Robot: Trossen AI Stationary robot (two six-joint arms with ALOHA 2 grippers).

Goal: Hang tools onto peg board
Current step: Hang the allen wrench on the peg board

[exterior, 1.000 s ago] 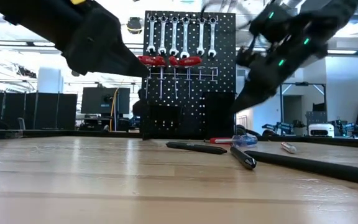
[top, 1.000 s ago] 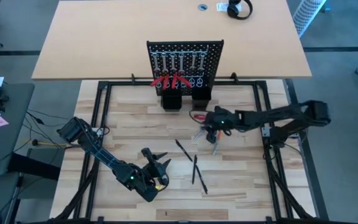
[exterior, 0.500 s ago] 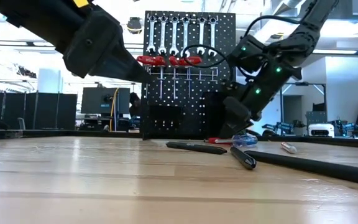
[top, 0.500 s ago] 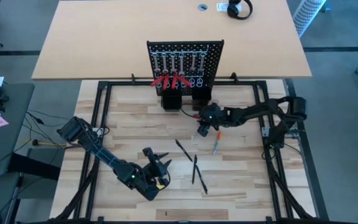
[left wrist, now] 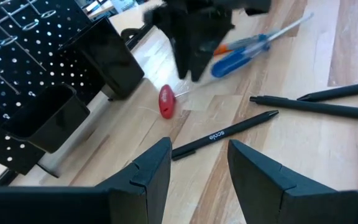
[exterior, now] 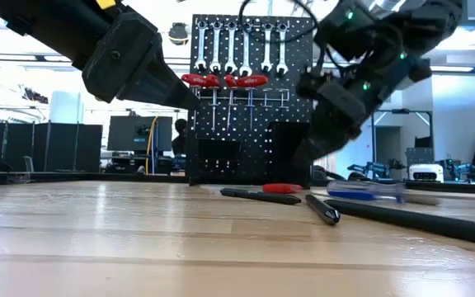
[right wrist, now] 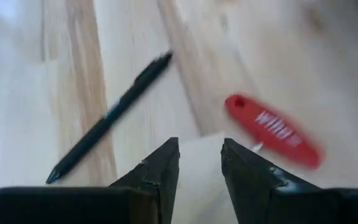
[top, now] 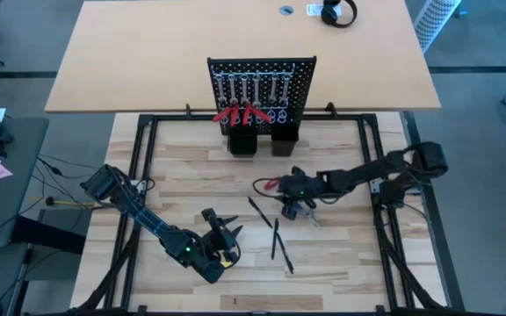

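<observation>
Two parted fingers of right gripper [right wrist: 199, 163] hover beside flat-lying red-handled tool [right wrist: 272, 129], handle toward pegboard [top: 261, 88]

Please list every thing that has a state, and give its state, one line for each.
Left claw: open, empty, above the table.
Right claw: open, empty, near the red-handled tool.
Red-handled tool: lying flat on the table.
Blue screwdriver: lying on the table.
Wrenches: hanging on the peg board.

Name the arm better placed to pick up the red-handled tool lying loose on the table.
Right. The right gripper hovers open beside the red-handled tool; the left gripper waits farther off.
</observation>
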